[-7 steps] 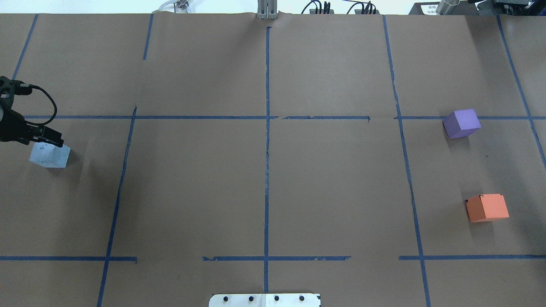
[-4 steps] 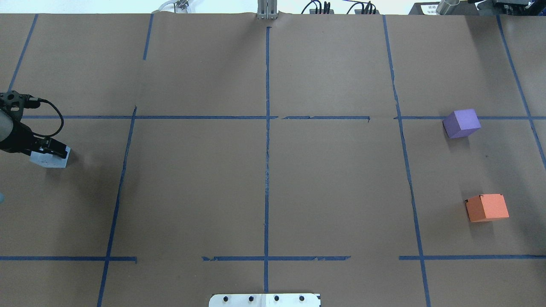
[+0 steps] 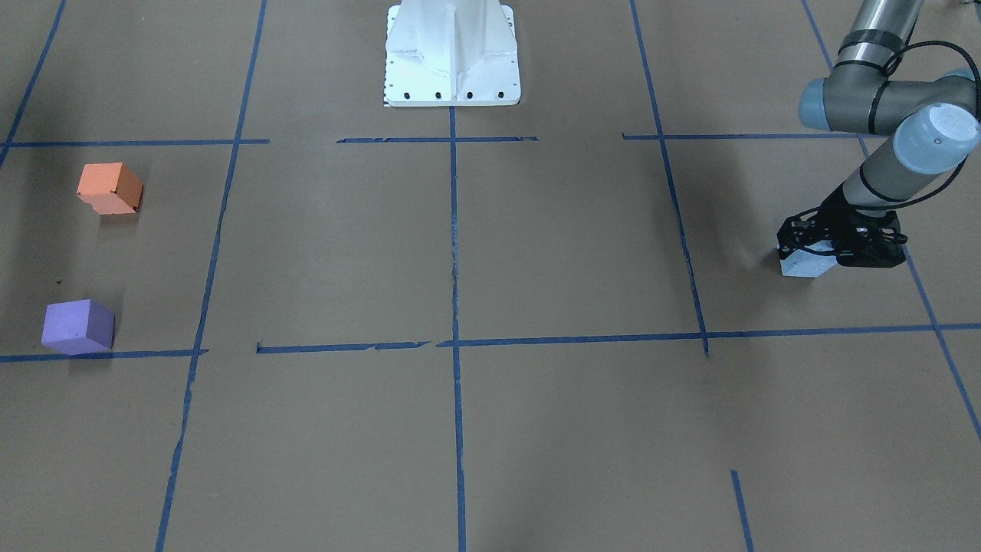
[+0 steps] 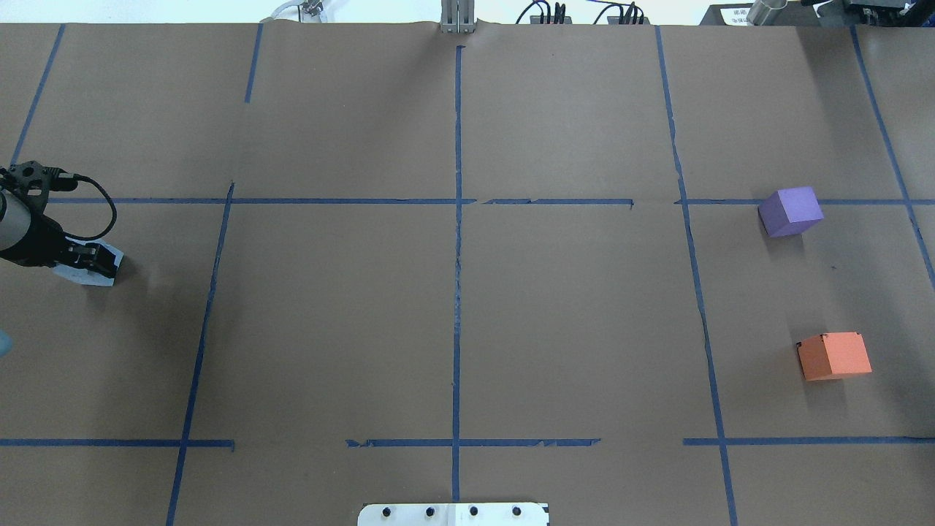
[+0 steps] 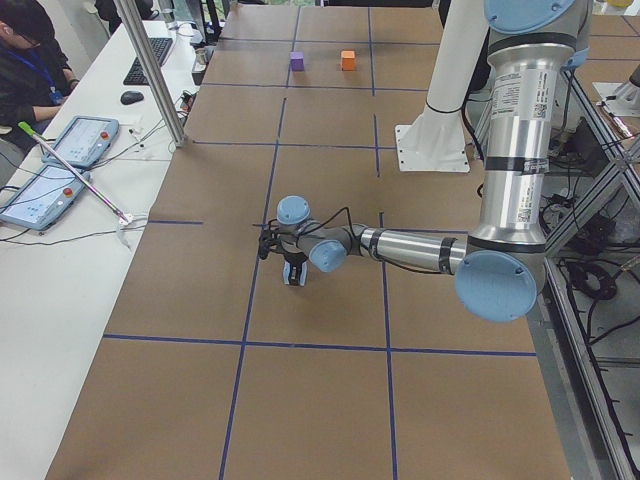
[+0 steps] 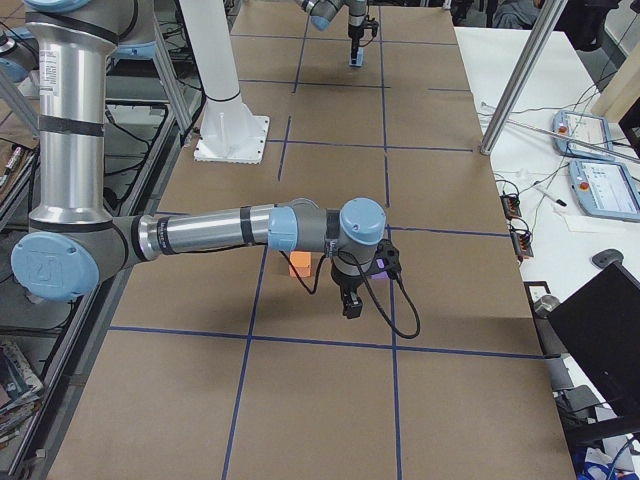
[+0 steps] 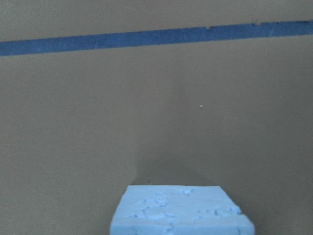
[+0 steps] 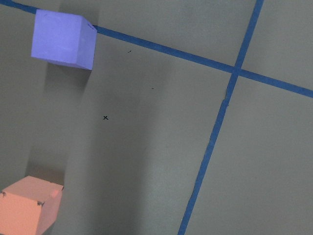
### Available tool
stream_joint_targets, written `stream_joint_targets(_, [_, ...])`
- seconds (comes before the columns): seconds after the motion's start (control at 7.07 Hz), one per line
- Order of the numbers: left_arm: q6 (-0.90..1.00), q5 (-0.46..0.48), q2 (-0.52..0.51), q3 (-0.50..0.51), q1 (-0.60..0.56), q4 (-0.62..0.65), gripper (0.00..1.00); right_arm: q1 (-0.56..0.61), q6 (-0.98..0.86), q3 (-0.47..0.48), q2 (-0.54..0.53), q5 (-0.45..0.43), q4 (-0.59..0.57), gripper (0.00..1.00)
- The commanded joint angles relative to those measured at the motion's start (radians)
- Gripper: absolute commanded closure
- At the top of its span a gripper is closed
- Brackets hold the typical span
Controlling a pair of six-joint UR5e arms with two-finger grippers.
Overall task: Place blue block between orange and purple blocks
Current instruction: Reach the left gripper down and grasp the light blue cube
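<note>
Left gripper low over blue block on the blue-taped brown paper table.
Whether it is clamped or apart cannot be told; an operator sits alongside.

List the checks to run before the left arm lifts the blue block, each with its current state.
1. Left gripper over blue block: ok.
2. Jaws shut on the block: cannot tell, finger contact not visible.
3. Gap between orange block and purple block free: ok, bare paper.
4. Route across the table: ok, nothing lies on it in the overhead view.
5. Right gripper clear of the gap: cannot tell; it hangs near both blocks in the right side view.
</note>
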Motion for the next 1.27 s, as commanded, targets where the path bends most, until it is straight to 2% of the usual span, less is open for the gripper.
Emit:
stream_joint_targets(0.0, [-0.002,0.007,-0.088,-0.142,-0.005,0.226,0.80,0.000,0.001,0.003,-0.002,0.000,0.000,0.00])
stream_joint_targets(0.14, [-0.005,0.010,-0.201,-0.179,-0.003,0.362,0.77,0.000,0.001,0.003,0.000,0.000,0.000,0.00])
stream_joint_targets(0.28, [-0.008,0.008,-0.313,-0.172,0.010,0.433,0.73,0.000,0.001,0.003,0.000,0.000,0.000,0.00])
stream_joint_targets(0.57, [-0.217,0.043,-0.476,-0.126,0.198,0.470,0.73,0.000,0.001,-0.003,0.000,0.000,0.000,0.00])
stream_joint_targets(0.71, [-0.334,0.154,-0.579,-0.070,0.273,0.472,0.73,0.000,0.001,-0.004,0.000,0.000,0.000,0.00])
stream_joint_targets(1.13, [-0.493,0.214,-0.825,0.156,0.393,0.456,0.72,0.000,0.001,-0.004,0.000,0.000,0.000,0.00])
